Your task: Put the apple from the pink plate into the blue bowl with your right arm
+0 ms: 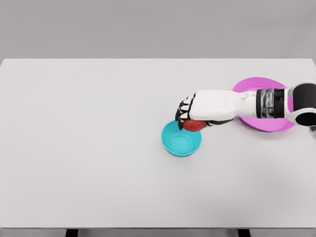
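The right hand (190,114) reaches level across the table (89,148), palm down, fingers curled around the red apple (194,126). The apple hangs over the blue bowl's (180,143) far rim, while the forearm crosses the pink plate (261,86).

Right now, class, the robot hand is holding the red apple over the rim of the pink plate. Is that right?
Not quite. The head view shows the right robot hand holding the red apple over the rim of the blue bowl; the pink plate lies behind, under the forearm.
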### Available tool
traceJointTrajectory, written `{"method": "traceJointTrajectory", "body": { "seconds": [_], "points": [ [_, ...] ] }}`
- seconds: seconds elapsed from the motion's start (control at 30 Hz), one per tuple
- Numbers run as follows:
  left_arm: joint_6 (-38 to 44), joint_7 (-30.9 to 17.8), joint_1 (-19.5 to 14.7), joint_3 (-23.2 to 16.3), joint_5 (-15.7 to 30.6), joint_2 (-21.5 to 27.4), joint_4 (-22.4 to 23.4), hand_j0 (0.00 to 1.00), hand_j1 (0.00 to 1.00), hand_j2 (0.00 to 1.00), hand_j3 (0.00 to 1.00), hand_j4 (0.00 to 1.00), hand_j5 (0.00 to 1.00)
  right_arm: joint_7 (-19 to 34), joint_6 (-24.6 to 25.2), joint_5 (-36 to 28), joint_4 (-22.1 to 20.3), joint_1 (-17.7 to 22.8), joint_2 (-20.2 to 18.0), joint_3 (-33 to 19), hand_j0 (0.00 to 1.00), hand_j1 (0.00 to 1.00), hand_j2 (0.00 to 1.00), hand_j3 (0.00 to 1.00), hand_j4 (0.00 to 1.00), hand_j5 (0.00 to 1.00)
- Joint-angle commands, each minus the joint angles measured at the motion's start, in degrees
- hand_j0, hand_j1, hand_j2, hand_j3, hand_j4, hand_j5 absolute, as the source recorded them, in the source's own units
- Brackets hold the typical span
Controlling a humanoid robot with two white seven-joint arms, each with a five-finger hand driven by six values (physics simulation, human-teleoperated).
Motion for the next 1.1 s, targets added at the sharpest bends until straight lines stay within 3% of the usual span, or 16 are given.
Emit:
{"method": "traceJointTrajectory", "body": {
  "seconds": [0.0, 0.63, 0.87, 0.9, 0.93, 0.97, 1.07],
  "points": [
    [0.00, -0.02, 0.00, 0.00, 0.03, 0.00, -0.01, 1.00, 1.00, 1.00, 1.00, 1.00, 1.00, 0.04, 0.20, -0.37, -0.29, 0.00, 1.62, 0.96, 0.56, 0.56, 0.56, 0.56, 0.56, 0.56],
    [0.00, -0.02, 0.00, 0.00, 0.03, 0.00, -0.01, 1.00, 1.00, 1.00, 1.00, 1.00, 1.00, 0.04, 0.20, 1.57, 0.93, 1.32, 1.71, 2.80, 0.57, 0.57, 0.57, 0.57, 0.57, 0.57],
    [0.00, -0.02, 0.00, 0.00, 0.03, 0.00, -0.01, 1.00, 1.00, 1.00, 1.00, 1.00, 1.00, 0.04, 0.20, 1.83, 1.20, 1.32, 3.55, 2.80, 0.57, 0.57, 0.57, 0.57, 0.57, 0.57],
    [0.00, -0.02, 0.00, 0.00, 0.03, 0.00, -0.01, 1.00, 1.00, 1.00, 1.00, 1.00, 1.00, 0.04, 0.20, 1.83, 1.29, 1.32, 3.55, 2.80, 0.59, 0.59, 0.59, 0.59, 0.59, 0.59],
    [0.00, -0.02, 0.00, 0.00, 0.03, 0.00, -0.01, 1.00, 1.00, 1.00, 1.00, 1.00, 1.00, 0.04, 0.20, 1.83, 1.64, 1.32, 3.46, 2.63, 0.75, 0.75, 0.75, 0.75, 0.75, 0.75],
    [0.00, -0.02, 0.00, 0.00, 0.03, 0.00, -0.01, 1.00, 1.00, 1.00, 1.00, 1.00, 1.00, 0.04, 0.20, 1.74, 1.64, 1.32, 3.46, 2.63, 1.00, 1.00, 1.00, 1.00, 1.00, 1.00],
    [0.00, -0.02, 0.00, 0.00, 0.03, 0.00, -0.01, 1.00, 1.00, 1.00, 1.00, 1.00, 1.00, 0.04, 0.20, 1.83, 1.46, 1.32, 3.46, 2.63, 1.00, 1.00, 1.00, 1.00, 1.00, 1.00]
  ]
}}
